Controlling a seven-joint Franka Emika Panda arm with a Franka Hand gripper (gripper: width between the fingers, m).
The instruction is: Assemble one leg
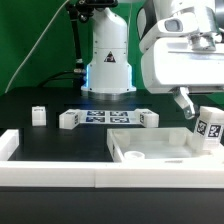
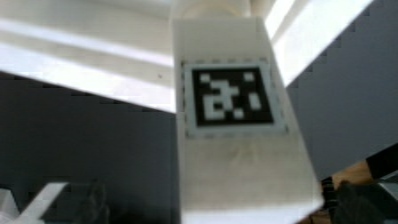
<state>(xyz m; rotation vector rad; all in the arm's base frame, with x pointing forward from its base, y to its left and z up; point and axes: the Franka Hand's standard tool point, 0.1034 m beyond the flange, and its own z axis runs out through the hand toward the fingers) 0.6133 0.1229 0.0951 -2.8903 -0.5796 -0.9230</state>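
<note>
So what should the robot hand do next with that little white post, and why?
Probably straighten up around the post and close on it. The gripper looks open, and the leg stands at the corner of the white panel, on the exterior view's right. In the wrist view the leg fills the picture, so the fingers are very close. Whether it is fully seated, I can't tell.

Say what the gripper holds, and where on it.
Nothing is clamped, it seems: the gripper is open. A leg stands tilted in the panel's corner just below it; contact cannot be told.
</note>
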